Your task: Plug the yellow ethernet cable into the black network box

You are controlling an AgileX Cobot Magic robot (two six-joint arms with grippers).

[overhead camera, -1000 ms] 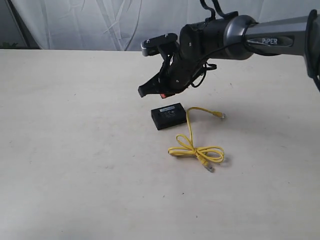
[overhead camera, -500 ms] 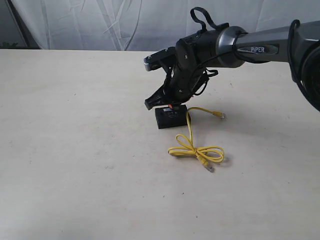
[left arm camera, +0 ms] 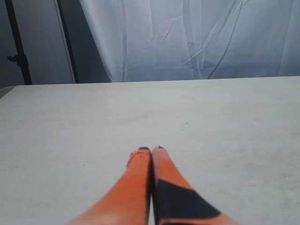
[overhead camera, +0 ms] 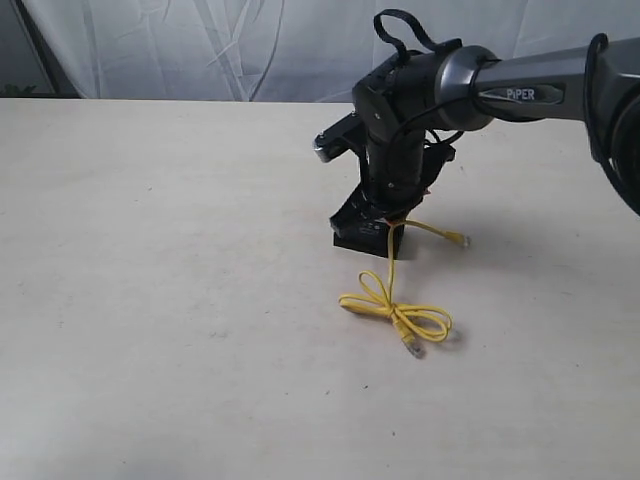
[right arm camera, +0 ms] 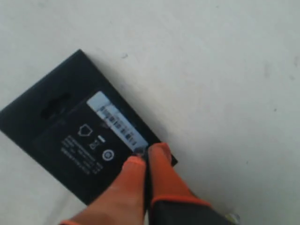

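Where the pale, matte tabletop point(overhead camera: 150, 300) ends, a creased white curtain point(overhead camera: 200, 50) hangs. The black network box point(right arm camera: 56, 126), flat with a pale barcode label point(right arm camera: 117, 123), sits mid-table. The right gripper point(right arm camera: 146, 157), fingers pressed together, touches the box's edge. The yellow ethernet cable point(overhead camera: 395, 310) trails from beside the box into a loose bow. The left gripper point(left arm camera: 151, 151) is closed on nothing.

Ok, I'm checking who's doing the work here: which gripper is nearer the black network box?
Right. The right gripper has its closed fingers at the label on the black network box. The left gripper is over bare table, with no box in its view.
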